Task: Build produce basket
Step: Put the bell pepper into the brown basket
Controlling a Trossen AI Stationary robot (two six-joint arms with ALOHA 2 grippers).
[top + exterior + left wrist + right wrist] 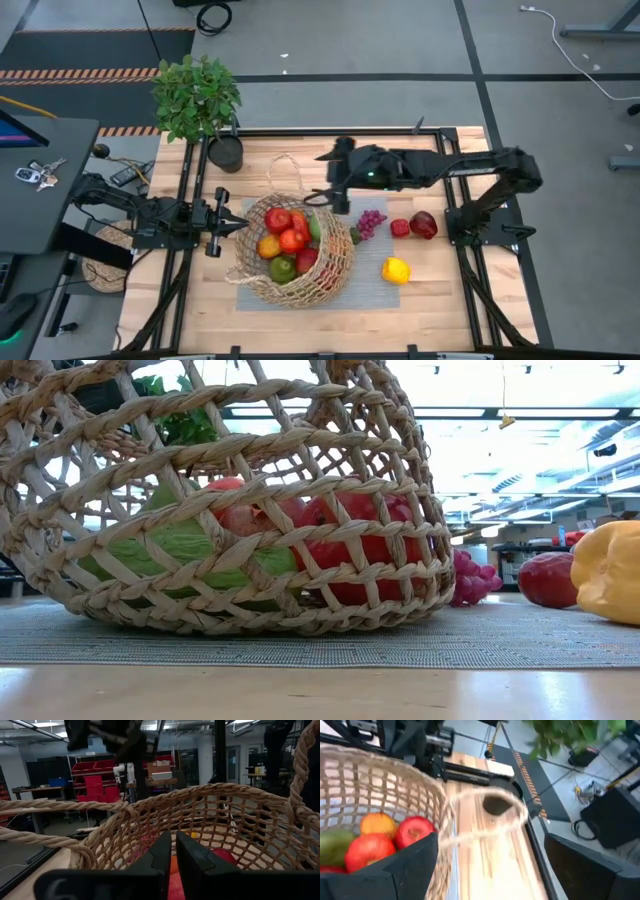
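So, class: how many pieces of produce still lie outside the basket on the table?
4: purple grapes beside the basket, a small red piece, a dark red piece right of it, and a yellow piece nearer the front. The basket may hide others.

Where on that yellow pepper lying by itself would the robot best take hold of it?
Probably across the middle of the yellow pepper, coming straight down from above. It lies on its side on the grey mat, apart from the basket and the other produce, so nothing crowds it. The right gripper, jaws open, is the nearer one.
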